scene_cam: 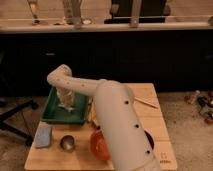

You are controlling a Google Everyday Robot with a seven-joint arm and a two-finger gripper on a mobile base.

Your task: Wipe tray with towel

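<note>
Tray (51, 112) in green, and it sat on the back-left part of the wooden table (160, 131), its sides running roughly square with the table's edges. Which side was the longer one was hard to judge from this angle. The white arm (117, 120) swept across from the right of the tray and bent down into it, covering the tray's back rim. The gripper (65, 99) hung over the middle of the tray, low and close to its floor. How wide it was open could not be told. Right at it showed something pale, apparently the towel (67, 105), though whether it was gripped or only lying there was not clear. Nothing else could be made out inside the tray.

In front of the tray, at its left corner, lay a blue sponge (44, 135). Beside that, still in front of the tray, stood a small metal cup (67, 143). Further right of the cup, an orange thing (100, 146) was half hidden by the arm. Off to the right of the tray, past the arm, a thin stick (145, 103) lay on the wood.
</note>
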